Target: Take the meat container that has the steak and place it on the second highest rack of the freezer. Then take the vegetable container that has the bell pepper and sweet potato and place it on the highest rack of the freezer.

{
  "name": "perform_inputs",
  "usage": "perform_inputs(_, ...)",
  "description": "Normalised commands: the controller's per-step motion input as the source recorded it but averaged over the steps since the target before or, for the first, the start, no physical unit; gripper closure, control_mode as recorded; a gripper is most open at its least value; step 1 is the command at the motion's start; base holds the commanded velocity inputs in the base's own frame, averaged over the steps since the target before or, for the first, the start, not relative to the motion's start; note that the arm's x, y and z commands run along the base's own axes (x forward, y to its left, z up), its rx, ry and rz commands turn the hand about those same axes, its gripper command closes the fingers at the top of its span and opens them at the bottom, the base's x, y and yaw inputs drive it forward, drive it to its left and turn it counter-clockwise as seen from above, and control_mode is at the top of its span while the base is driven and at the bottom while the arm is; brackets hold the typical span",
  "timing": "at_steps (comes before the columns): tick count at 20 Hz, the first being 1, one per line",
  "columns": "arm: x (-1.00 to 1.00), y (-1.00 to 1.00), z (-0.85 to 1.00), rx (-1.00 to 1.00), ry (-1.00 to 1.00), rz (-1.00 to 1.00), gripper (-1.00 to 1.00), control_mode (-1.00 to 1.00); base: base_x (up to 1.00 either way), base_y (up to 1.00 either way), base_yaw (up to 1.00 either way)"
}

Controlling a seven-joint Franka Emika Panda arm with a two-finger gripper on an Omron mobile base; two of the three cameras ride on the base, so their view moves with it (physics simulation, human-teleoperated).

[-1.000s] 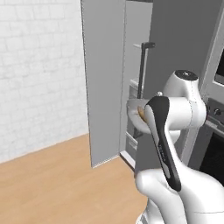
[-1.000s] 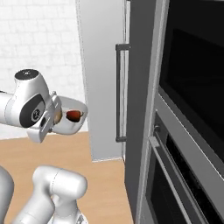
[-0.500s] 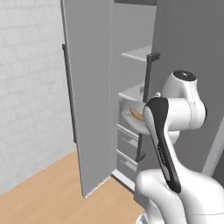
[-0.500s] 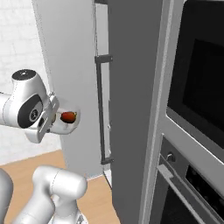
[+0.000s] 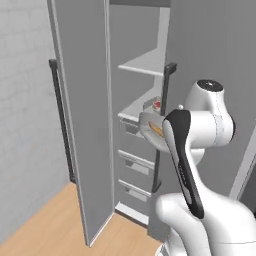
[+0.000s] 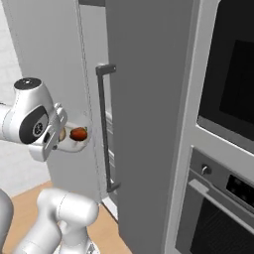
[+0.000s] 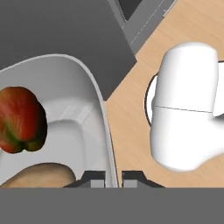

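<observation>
Since the earlier frames the base has driven closer to the freezer (image 5: 135, 100), so the open door and shelves loom larger in both base views; the arm's pose looks unchanged. The gripper (image 7: 113, 177) is pinched on the near wall of the vegetable container (image 7: 98, 109), one fingertip either side of the rim. Inside lie the bell pepper (image 7: 21, 119) and the sweet potato (image 7: 39, 176). The container hangs just before the open shelves.
</observation>
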Motion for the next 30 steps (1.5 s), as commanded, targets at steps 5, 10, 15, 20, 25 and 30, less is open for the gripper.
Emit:
perform_inputs(5, 0.0, 0.0, 0.0, 0.0, 0.0, 0.0, 1.0, 1.0, 0.16, 0.4, -0.44)
perform_inputs(10, 0.0, 0.0, 0.0, 0.0, 0.0, 0.0, 1.0, 1.0, 0.21, 0.77, -0.25)
perform_inputs(15, 0.0, 0.0, 0.0, 0.0, 0.0, 0.0, 1.0, 1.0, 0.31, 0.58, -0.2)
perform_inputs(20, 0.0, 0.0, 0.0, 0.0, 0.0, 0.0, 1.0, 1.0, 0.57, 0.0, -0.2)
perform_inputs(25, 0.0, 0.0, 0.0, 0.0, 0.0, 0.0, 1.0, 1.0, 0.48, 0.21, -0.18)
perform_inputs(30, 0.0, 0.0, 0.0, 0.0, 0.0, 0.0, 1.0, 1.0, 0.25, 0.61, -0.08)
